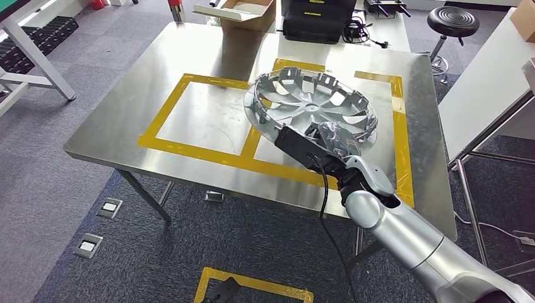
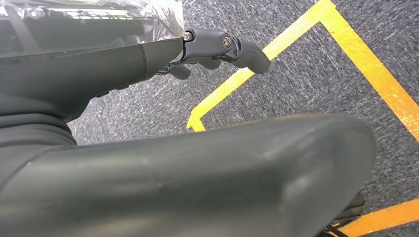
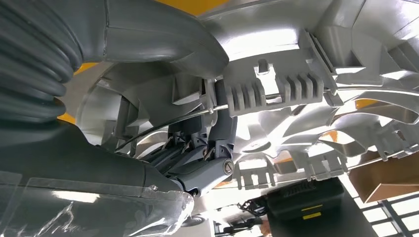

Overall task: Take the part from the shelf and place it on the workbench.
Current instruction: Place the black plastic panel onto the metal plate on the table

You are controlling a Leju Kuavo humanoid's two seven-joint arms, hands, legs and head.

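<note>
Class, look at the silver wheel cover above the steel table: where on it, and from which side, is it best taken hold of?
Grip the wheel cover at its near rim, coming from the robot's side, as the right hand does now. It is a wide shallow dish; the thin ribbed rim lets fingers hook inside with the thumb outside.

We're looking down into a workshop or robotics test lab: a stainless-steel workbench with yellow tape marking out rectangular zones on its top, more yellow tape boxes on the grey carpet floor, floor sockets beside the bench's near-left leg, an open cardboard box and a black equipment case past the far edge, a round stool off the far-right corner
</note>
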